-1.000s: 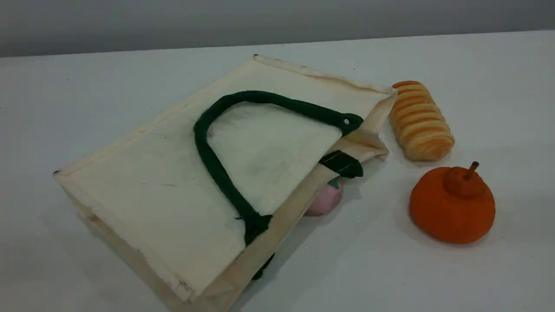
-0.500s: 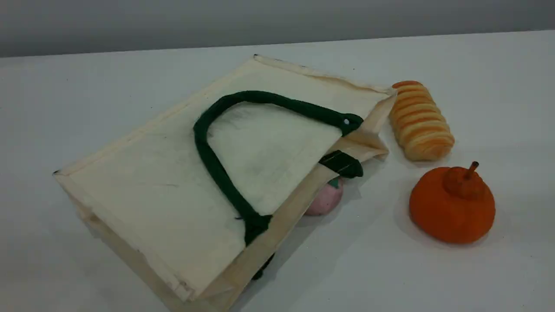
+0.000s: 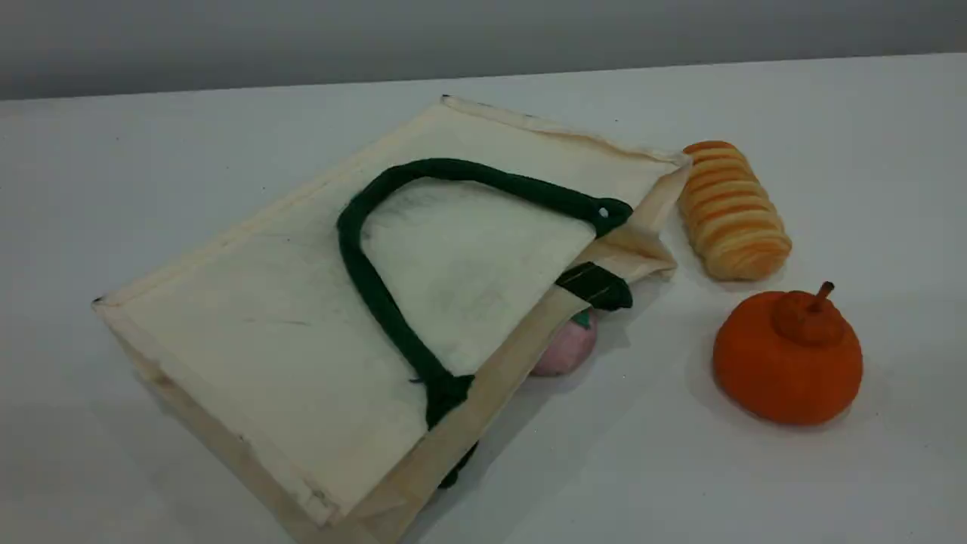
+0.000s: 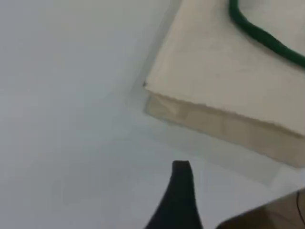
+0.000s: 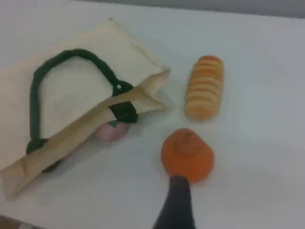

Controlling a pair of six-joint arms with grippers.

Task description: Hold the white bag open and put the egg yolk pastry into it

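Though boxy in build, lies collapsed on its side across the left and middle of white table (image 3: 755,483): white bag (image 3: 249,302), base to the left, mouth to the right. Carries one dark green handle (image 3: 453,168) looped flat over the upper panel; shows the other handle (image 3: 597,285) only as a short green stretch at the mouth. Gapes just a little, upper lip sagging low. Shelters a pink ball (image 3: 566,349) half under that lip; cannot tell how far inside.

Right of the mouth, clear of the cloth: orange pumpkin (image 3: 786,363) with a short stem, nearer. Farther back, just beside the bag's far right corner: ridged golden baked piece.

As for egg yolk pastry: cannot tell from any view whether that baked piece is it, so cannot place against either gripper.

At left gripper (image 4: 180,200): jaws apart, grasping nothing, one dark fingertip showing over bare table just off the bag's left base corner, clear of the cloth. At right gripper (image 5: 177,202): likewise spread, grasping nothing, fingertip on the near side of the pumpkin, bag mouth off to its left.
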